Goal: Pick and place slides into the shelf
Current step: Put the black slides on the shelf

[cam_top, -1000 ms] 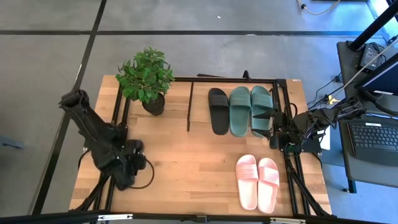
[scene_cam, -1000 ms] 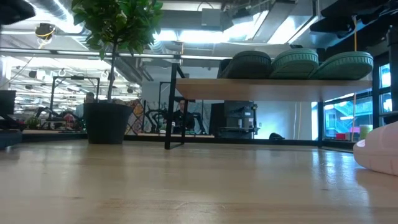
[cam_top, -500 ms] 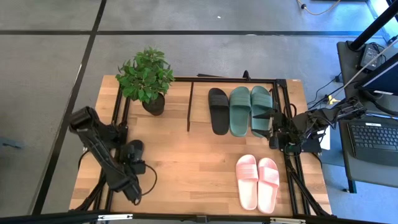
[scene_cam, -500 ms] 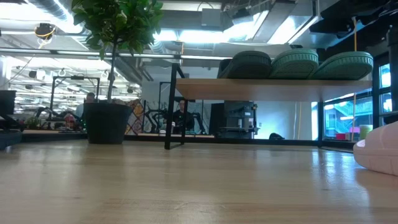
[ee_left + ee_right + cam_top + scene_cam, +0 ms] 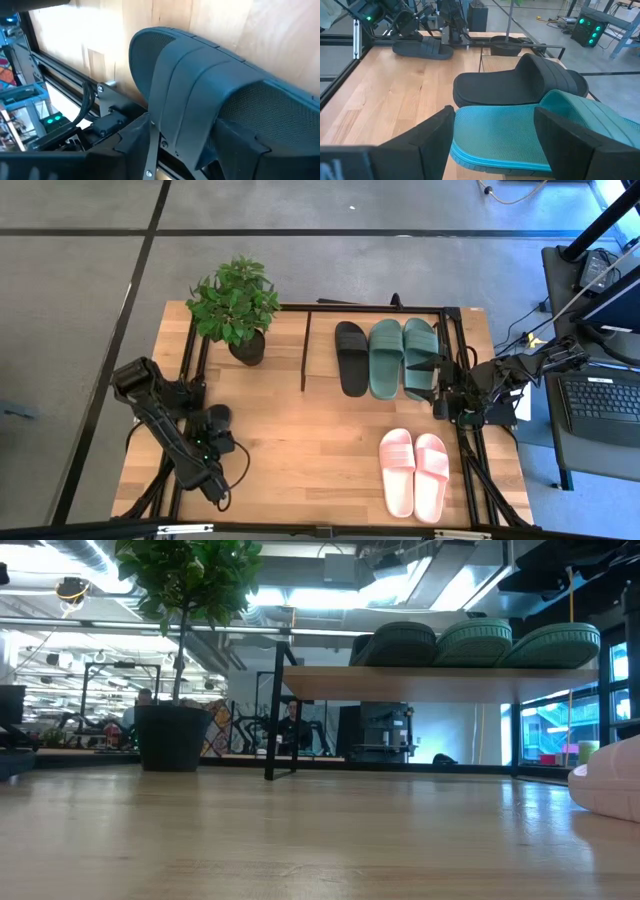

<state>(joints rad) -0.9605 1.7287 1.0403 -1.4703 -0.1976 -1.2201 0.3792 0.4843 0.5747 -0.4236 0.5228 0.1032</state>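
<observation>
Visibly, black slide [image 5: 200,110] w/ unbranded strap.

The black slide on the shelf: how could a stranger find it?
Find the shelf at the far side of the table, right of the potted plant. Three slides lie side by side on top. The black slide is the one nearest the plant; its two neighbours are dark green.
</observation>
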